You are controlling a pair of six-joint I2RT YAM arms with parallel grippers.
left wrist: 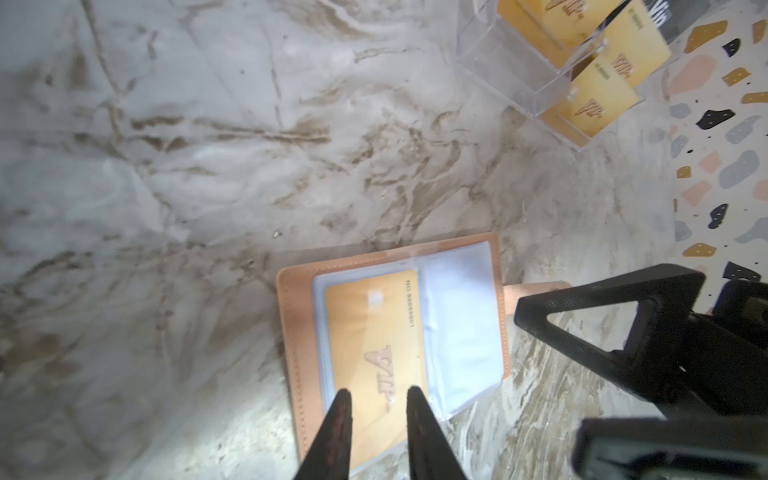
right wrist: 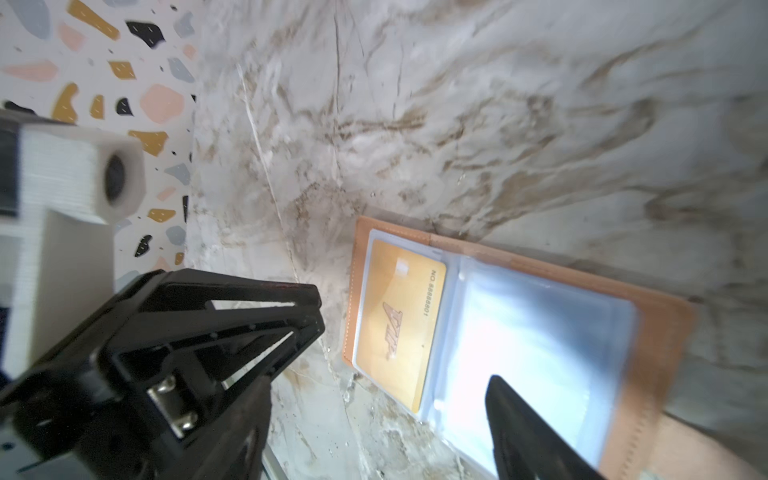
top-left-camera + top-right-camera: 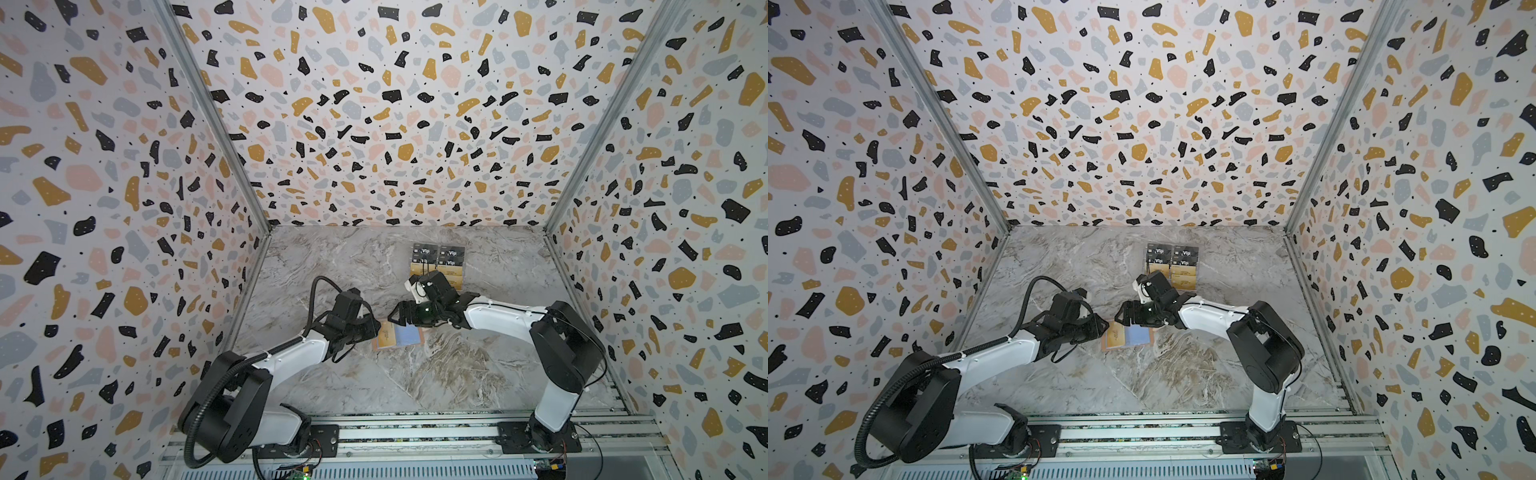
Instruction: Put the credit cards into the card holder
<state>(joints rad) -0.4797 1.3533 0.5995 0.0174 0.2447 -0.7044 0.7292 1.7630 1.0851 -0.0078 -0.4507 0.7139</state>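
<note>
Card holder [image 1: 297, 332] sleeves gold card [image 1: 374, 345]; number legible from wrists only.

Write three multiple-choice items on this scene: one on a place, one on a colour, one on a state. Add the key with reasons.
1. Where is the gold card nearest the left gripper?
A. On bare marble
B. In a sleeve of the card holder
C. Held in mid-air

2. What colour is the card holder's cover?
A. Black
B. Green
C. Tan-pink

3. How is the card holder?
A. Lying open
B. Snapped shut
C. Standing on edge

Key:
1 B: the card sits behind clear plastic inside the holder.
2 C: its stitched border is tan-pink.
3 A: both halves lie spread flat on the marble table.
</note>
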